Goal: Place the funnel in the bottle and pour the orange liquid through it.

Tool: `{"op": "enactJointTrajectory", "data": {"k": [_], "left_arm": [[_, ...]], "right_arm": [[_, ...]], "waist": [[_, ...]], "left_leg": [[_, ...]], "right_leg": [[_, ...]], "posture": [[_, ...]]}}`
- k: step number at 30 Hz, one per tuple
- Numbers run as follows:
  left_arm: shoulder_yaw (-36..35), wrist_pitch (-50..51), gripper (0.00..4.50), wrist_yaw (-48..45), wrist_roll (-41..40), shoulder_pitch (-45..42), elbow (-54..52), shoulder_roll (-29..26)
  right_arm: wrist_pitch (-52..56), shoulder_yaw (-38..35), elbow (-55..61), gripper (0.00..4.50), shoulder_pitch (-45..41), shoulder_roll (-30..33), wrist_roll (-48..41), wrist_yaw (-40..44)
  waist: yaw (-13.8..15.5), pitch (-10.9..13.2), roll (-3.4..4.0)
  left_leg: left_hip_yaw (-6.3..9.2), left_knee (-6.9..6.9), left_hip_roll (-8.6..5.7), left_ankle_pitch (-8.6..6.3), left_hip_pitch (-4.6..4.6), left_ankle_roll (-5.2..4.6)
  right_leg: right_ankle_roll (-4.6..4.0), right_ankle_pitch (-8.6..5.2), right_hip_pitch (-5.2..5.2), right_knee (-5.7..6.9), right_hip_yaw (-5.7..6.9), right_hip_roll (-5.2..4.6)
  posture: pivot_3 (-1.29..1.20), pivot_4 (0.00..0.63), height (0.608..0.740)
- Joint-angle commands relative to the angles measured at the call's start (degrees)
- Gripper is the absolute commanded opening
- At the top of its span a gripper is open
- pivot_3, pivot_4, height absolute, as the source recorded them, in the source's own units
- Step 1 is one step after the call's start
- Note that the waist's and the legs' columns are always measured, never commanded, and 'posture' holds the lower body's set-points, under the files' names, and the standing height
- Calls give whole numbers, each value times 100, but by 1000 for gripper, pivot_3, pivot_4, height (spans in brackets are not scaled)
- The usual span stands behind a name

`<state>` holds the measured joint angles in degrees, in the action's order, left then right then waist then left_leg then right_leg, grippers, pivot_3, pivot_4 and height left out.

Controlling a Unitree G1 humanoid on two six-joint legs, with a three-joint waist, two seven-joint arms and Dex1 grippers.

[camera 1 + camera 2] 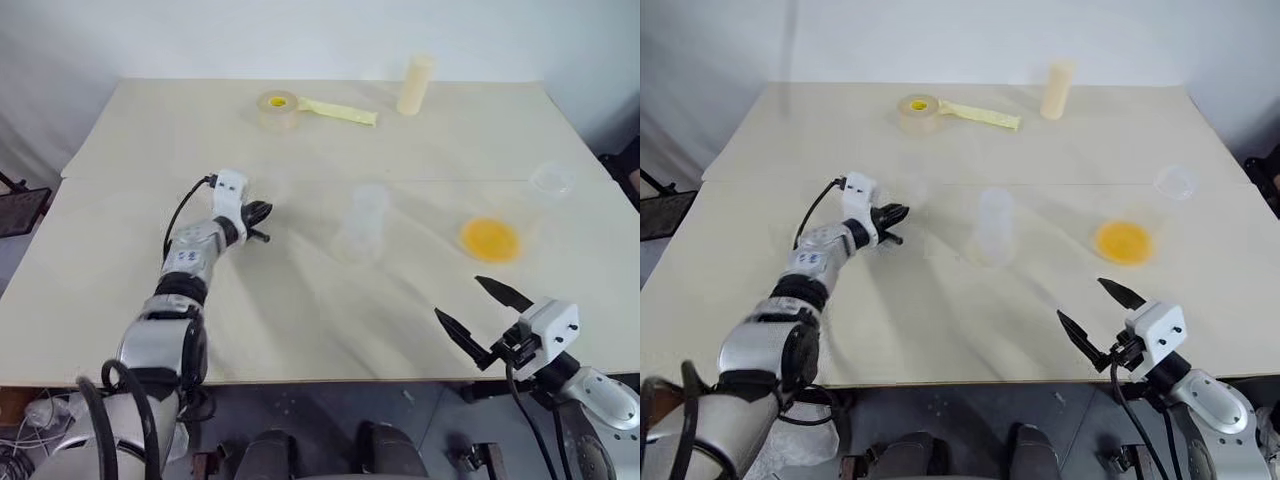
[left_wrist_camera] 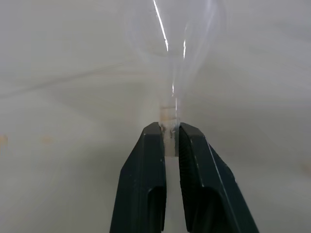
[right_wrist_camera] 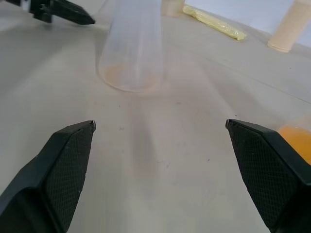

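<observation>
Clear plastic is all I have between the fingers of my left gripper [image 2: 169, 133]: they are nearly closed on the thin stem of the funnel [image 2: 171, 43], and its cone opens out just past the tips. From the head camera the funnel is almost invisible, so I steer mostly by the left wrist camera.

The frosted bottle [image 1: 362, 222] stands upright near the middle of the table [image 1: 300, 330], well apart from the left gripper, towards my right. The orange liquid [image 1: 490, 239] lies as a shallow pool in the base of a clear conical flask, further right. My right gripper [image 1: 482, 311] hangs with its jaws wide, holding nothing, in front of that flask.

For this step I think the grip is delicate, because the stem is thin and smooth and could turn between the pads. I would carry the funnel slowly towards the bottle, keep it above the neck, bring the stem to point down, and lower it straight into the broad opening. I would open the fingers only when the cone sits on the rim. A side push could tip the bottle.
</observation>
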<state>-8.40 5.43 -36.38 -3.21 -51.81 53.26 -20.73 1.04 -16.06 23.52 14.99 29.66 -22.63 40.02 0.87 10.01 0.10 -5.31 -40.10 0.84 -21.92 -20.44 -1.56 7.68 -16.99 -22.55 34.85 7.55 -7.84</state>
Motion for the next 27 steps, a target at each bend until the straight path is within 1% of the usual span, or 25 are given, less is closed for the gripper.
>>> {"op": "enactJointTrajectory", "data": {"k": [1,3,5,7,10,15,17,18,19,20,27], "left_arm": [[196,1050,86,-498,-334,792,-1996,-220],[263,1746,86,-630,-515,1382,-3084,-371],[265,2264,86,-685,-735,1873,-3943,-463],[266,2729,86,-652,-882,2176,-4483,-525],[264,3153,86,-567,-1042,2494,-5021,-569],[344,3554,86,-531,-1138,2777,-5433,-723],[292,3719,818,-602,-1242,2785,-5479,-848],[272,3770,1014,-619,-1281,2780,-5488,-898],[292,3899,1342,-614,-1288,2767,-5508,-987],[289,3912,1579,-612,-1308,2756,-5513,-1031],[272,3923,3819,-678,-1420,2735,-5550,-1317]], "right_arm": [[-83,-38,-17,4500,-75,68,-53,92],[-97,-25,-70,4500,-127,70,-55,132],[-117,-11,-127,4500,-170,81,-63,184],[-136,10,-200,4500,-235,91,-65,238],[-176,17,-300,4500,-320,87,-57,315],[-267,43,-447,4500,-411,90,-49,441],[-290,58,-483,4500,-444,76,-38,462],[-296,64,-495,4500,-454,70,-32,471],[-302,71,-502,4500,-464,65,-31,483],[-303,75,-508,4500,-473,61,-31,489],[-319,121,-579,4500,-570,73,-28,503]], "waist": [[-1,0,1],[-5,-1,1],[18,-1,2],[46,-1,2],[71,-1,2],[50,-2,3],[47,-3,5],[49,-3,5],[46,-3,5],[41,-4,5],[40,-5,8]], "left_leg": [[1,-1,0,0,0,0],[4,-3,0,0,2,0],[8,-5,0,0,4,0],[9,-8,0,0,4,0],[12,-19,-1,0,6,0],[17,-18,-2,0,9,0],[16,-11,-2,0,15,0],[16,-10,-2,0,17,0],[16,-10,-1,0,17,0],[16,-10,-1,0,19,0],[17,-7,0,0,25,0]], "right_leg": [[0,0,0,2,-1,-3],[0,0,0,11,-1,-5],[0,0,1,16,-3,-8],[-1,0,2,15,-10,-10],[-1,0,9,16,-16,-12],[-1,-1,8,16,-21,-12],[-2,-1,8,17,-26,-12],[-2,-1,8,17,-28,-12],[-3,-1,8,18,-28,-11],[-3,-1,8,18,-29,-11],[-3,-2,7,17,-42,-10]], "posture": [[0,150,740],[0,150,740],[0,150,740],[0,150,740],[0,150,740],[0,150,740],[0,150,740],[0,150,740],[0,150,740],[0,150,740],[0,150,740]]}}
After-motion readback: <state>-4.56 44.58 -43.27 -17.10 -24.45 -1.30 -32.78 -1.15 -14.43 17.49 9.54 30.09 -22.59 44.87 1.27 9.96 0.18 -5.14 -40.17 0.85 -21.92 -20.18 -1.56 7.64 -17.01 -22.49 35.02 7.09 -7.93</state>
